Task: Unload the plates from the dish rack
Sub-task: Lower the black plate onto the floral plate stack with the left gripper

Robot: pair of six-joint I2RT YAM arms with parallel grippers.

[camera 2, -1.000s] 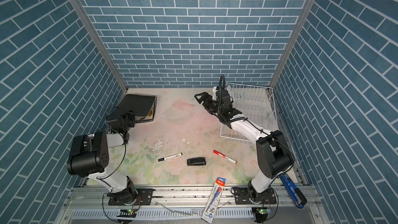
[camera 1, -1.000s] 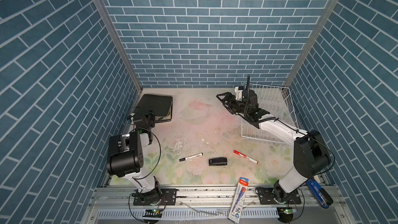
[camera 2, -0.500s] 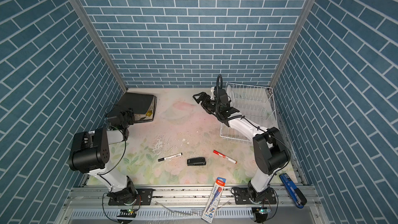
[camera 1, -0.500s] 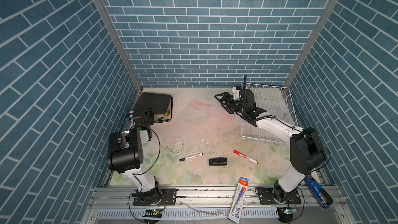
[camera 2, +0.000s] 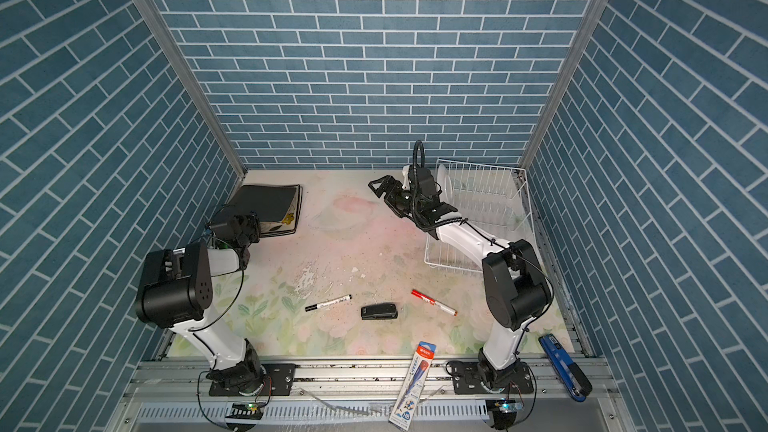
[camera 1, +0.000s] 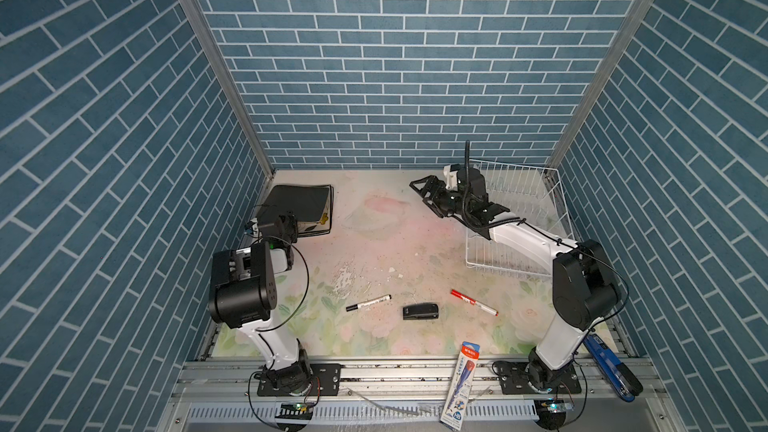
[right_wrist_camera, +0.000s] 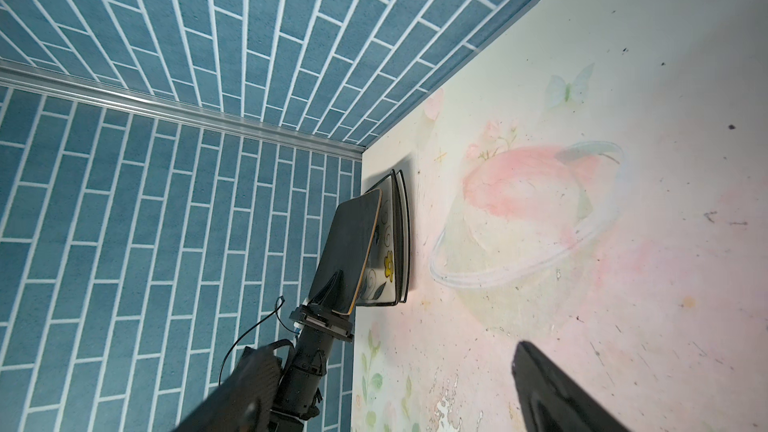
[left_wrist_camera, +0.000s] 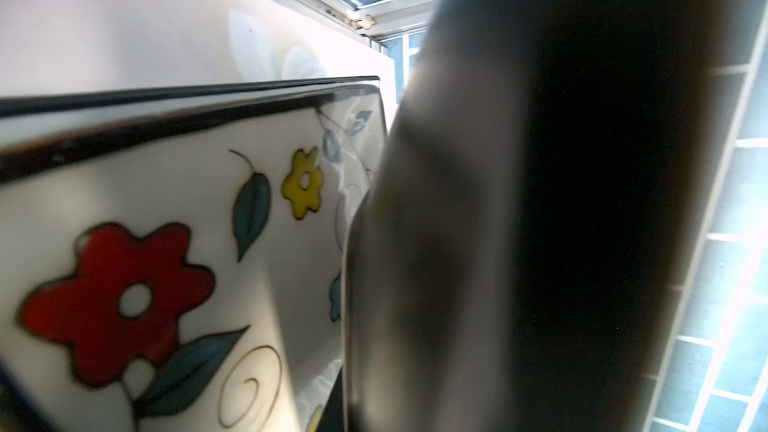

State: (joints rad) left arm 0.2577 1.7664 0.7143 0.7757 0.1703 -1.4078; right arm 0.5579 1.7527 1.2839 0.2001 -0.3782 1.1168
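Setting a square matte black plate (right_wrist_camera: 349, 251) down onto the stack of plates (camera 1: 320, 218) in the far left corner of the floral tabletop (camera 1: 374, 251), judging by the tilt: near edge raised, far edge low over the flower-patterned white plate (left_wrist_camera: 166, 243) beneath. Left gripper (right_wrist_camera: 328, 305) clamped nearly shut on that black plate's near edge, forearm stretched low and forward from a folded elbow. Next move, probably: lowering the raised edge flat, then parting the fingers and backing out without dragging the stack. Right gripper (camera 1: 428, 193) hanging empty above bare tabletop just beside the white wire dish rack (camera 1: 540, 209), jaws spread wide, wrist turned toward the stack, arm reaching diagonally over the rack's near corner. In a top view, a white plate (camera 2: 444, 182) standing upright at the rack's far left corner, partly hidden behind the right wrist; so likely one item left to unload, calling for the right arm to swing back over the rack.
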